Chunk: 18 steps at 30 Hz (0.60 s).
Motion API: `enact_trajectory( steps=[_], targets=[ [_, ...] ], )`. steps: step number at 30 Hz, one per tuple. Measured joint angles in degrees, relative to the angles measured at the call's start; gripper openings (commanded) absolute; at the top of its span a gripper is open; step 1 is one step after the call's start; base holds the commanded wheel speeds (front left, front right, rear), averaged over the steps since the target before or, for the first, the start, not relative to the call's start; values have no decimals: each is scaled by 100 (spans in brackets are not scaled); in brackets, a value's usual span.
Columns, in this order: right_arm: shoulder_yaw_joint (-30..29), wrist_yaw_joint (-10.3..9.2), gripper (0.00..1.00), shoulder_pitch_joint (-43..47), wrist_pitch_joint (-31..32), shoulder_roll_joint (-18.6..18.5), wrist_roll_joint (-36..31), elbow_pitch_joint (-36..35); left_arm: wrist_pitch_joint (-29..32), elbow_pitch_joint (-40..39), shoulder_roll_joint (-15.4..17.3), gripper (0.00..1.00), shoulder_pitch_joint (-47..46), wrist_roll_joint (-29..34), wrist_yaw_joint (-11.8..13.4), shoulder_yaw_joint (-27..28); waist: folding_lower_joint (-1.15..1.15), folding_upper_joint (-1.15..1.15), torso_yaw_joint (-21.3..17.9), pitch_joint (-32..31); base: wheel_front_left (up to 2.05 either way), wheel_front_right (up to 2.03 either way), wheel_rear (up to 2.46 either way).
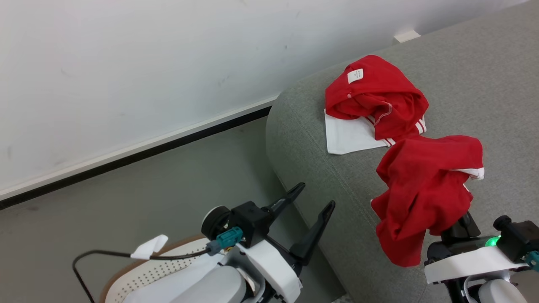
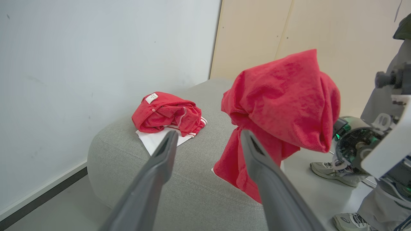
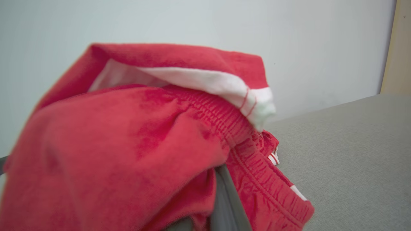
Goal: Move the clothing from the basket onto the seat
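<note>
Head view: the 1st garment [image 1: 374, 97] is lying crumpled on the seat [image 1: 484, 84], label [image 1: 355, 75] up, while the 2nd garment [image 1: 425, 189] is hanging off the right gripper [image 1: 462, 227], over the seat's near edge. That gripper's fingers are staying hidden, clenched inside the bunched cloth. The left gripper [image 1: 316, 194] is hovering spread and empty between the seat and the basket [image 1: 168, 269], which is peeking in at the bottom. Left wrist view: the 2 left fingers are standing wide apart, and the 2nd garment's tail is dangling above the seat; a person's shoes [image 2: 337, 170] are showing beyond it. Right wrist view: red cloth is wrapping over 1 grey finger [image 3: 226, 199], with white trim [image 3: 224, 86] folding across the top. Letting go here is probably landing it on the seat, since much of the cloth is hanging above the cushion. Being draped over the fingers, it may still be clinging as they part and getting dragged back.
</note>
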Motion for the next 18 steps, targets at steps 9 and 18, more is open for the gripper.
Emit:
enact_trajectory(
  steps=[9, 18],
  targets=[
    [-369, 0, 0, -158, 0, -149, -22, -116, 15, 24, -36, 100, -244, 119, -47, -94, 0, 0, 198, 302, 0, 0, 0],
    [-770, 0, 0, -993, 42, -1138, -181, 78, 69, 31, 76, 100, -481, 249, -49, -108, 1, 0, 570, 897, 0, 0, 0]
  ],
)
